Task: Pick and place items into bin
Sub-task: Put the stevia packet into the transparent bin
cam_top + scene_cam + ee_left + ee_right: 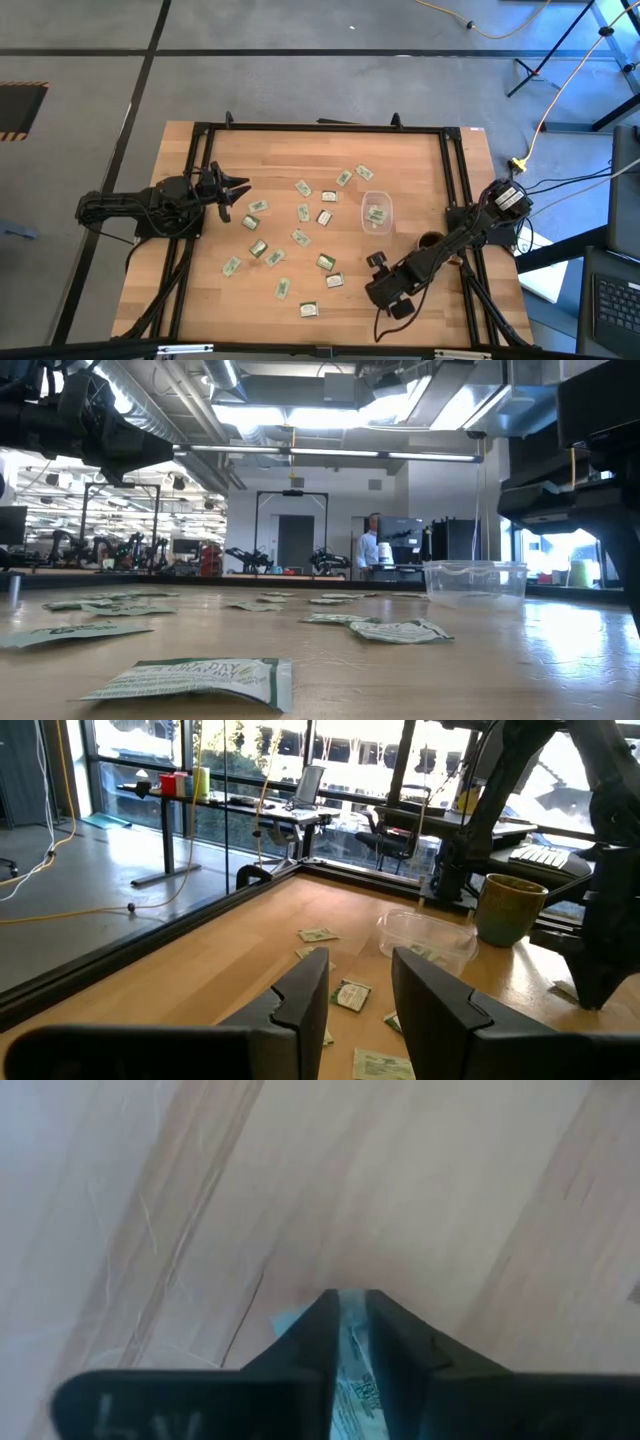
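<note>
The right gripper (350, 1312) is pinching a thin, pale green and white paper packet (352, 1370) between its dark, wedge-shaped fingers, just above the grained wooden table (420, 1190). The left gripper (360, 990) is hovering with fingers parted, the clear round-cornered plastic tub (425, 935) well ahead of it.

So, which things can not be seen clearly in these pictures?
- Right gripper: in the right wrist view a packet sits between its jaws; most of it is hidden by them.
- Packets inside the bin: too small to count in the high view.
- Mug: partly covered by the right arm in the high view.
</note>
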You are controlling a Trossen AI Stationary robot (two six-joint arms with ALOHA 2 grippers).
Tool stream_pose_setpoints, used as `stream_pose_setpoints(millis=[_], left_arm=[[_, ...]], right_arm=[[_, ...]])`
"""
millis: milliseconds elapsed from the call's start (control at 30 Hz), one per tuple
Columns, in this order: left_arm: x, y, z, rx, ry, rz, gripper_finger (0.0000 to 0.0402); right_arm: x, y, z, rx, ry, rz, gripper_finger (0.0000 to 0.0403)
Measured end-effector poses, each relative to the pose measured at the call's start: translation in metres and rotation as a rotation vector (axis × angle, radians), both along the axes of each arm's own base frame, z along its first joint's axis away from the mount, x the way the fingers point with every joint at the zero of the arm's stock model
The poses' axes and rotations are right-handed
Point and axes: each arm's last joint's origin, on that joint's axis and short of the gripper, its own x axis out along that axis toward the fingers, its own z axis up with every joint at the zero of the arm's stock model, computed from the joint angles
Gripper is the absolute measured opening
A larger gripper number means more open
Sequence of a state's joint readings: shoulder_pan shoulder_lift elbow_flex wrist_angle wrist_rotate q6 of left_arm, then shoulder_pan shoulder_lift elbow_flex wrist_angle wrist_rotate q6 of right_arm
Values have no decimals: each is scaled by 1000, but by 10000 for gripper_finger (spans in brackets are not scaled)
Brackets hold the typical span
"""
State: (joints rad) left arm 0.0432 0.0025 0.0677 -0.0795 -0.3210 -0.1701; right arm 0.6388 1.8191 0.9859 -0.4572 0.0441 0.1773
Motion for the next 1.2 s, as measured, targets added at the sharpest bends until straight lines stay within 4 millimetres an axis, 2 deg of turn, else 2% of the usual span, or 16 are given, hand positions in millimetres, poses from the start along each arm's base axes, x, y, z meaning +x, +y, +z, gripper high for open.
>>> stream_pose_setpoints(millis=[200, 333, 433, 500, 667, 733, 833, 900, 1067, 1200], left_arm=[[0, 0, 0, 0, 0, 0, 106], [0, 0, 0, 0, 0, 0, 106], [0, 0, 0, -1, 0, 0, 106], [0, 0, 0, 0, 0, 0, 106], [0, 0, 0, 0, 3, 0, 106], [0, 0, 0, 0, -1, 0, 106], [0, 0, 0, 0, 0, 0, 106], [0, 0, 0, -1, 0, 0, 106], [0, 0, 0, -1, -1, 0, 106], [0, 0, 0, -1, 0, -1, 106]], right_arm=[[-1, -1, 2, -1, -6, 2, 7], [-3, -2, 17, -10, -2, -3, 9], [0, -4, 50, 0, -67, -15, 7], [-1, -14, 72, -21, -99, -44, 4], [-5, -47, 125, -84, -242, -130, 4], [-8, -66, 135, -132, -260, -177, 3], [-8, -96, 139, -178, -264, -237, 2], [-6, -115, 135, -197, -260, -274, 3], [-1, -156, 107, -212, -214, -353, 4], [-2, -172, 85, -167, -199, -401, 4]])
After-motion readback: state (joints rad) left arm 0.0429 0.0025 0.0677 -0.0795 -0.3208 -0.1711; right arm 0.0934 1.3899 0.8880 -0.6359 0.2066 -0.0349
